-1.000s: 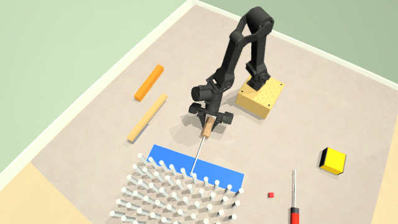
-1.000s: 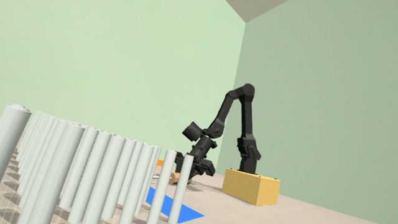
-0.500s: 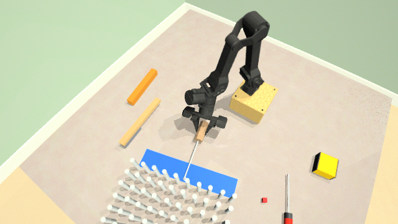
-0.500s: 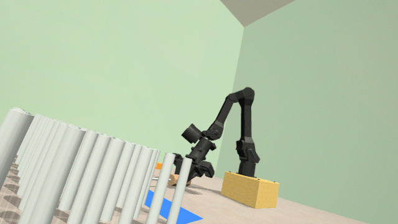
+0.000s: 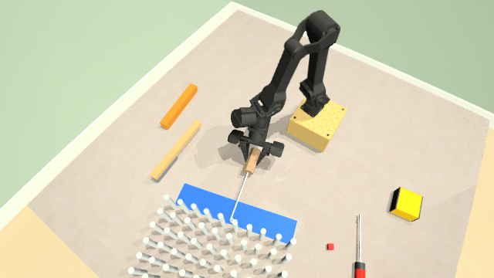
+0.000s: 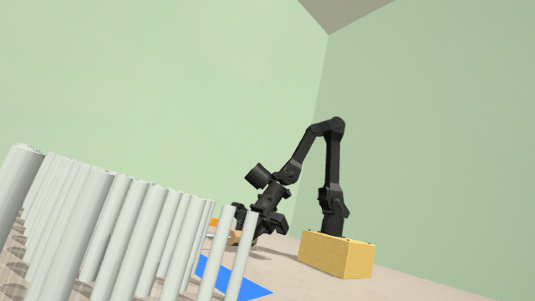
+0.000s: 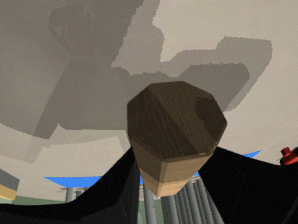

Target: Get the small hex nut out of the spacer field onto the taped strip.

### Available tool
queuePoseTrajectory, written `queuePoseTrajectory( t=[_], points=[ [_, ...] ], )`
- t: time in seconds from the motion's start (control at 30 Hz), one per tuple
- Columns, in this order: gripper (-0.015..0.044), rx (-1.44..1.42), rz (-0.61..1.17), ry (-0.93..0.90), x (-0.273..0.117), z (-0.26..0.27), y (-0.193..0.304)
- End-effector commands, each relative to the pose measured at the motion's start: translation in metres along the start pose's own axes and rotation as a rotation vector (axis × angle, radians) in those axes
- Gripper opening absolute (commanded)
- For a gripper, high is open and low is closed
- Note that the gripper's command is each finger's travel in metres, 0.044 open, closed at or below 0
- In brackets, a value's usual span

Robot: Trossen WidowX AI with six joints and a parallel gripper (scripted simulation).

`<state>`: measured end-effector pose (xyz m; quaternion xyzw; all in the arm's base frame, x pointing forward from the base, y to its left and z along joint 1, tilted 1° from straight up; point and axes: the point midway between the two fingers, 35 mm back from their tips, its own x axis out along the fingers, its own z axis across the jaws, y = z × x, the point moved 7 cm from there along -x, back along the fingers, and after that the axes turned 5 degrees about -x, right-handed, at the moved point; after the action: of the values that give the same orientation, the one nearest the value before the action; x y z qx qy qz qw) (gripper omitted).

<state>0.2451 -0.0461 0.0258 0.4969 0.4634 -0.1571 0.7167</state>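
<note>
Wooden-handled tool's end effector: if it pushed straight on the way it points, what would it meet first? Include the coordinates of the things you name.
The end effector (image 5: 252, 160) (image 6: 247, 239) points down and forward, so probably the blue strip (image 5: 270, 222) (image 6: 247, 288) or the pins just beyond it; height is hard to judge.

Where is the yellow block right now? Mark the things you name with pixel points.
In the top view, the yellow block (image 5: 410, 204) sits toward the right side, just above and right of the red-handled screwdriver (image 5: 360, 239).

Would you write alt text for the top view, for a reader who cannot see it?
A black robot arm's gripper grips the wooden handle of a thin metal tool, whose shaft crosses a blue strip towards rows of standing pale spacers. A red-handled tool and a yellow block lie apart from them.
</note>
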Motion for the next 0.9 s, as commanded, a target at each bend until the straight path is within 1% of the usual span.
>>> queuePoseTrajectory(
  t=[0.0, 0.17, 0.5, 0.67, 0.87],
  points=[
    [0.0000, -0.002, 0.007, 0.003, -0.002, 0.000, 0.002],
    [0.0000, -0.002, 0.005, 0.003, -0.007, 0.001, -0.001],
    [0.0000, -0.003, 0.002, 0.003, -0.035, -0.002, -0.027],
    [0.0000, -0.003, 0.003, 0.003, -0.043, 0.003, -0.017],
    [0.0000, -0.004, 0.004, 0.001, -0.067, 0.013, 0.007]
  ],
)
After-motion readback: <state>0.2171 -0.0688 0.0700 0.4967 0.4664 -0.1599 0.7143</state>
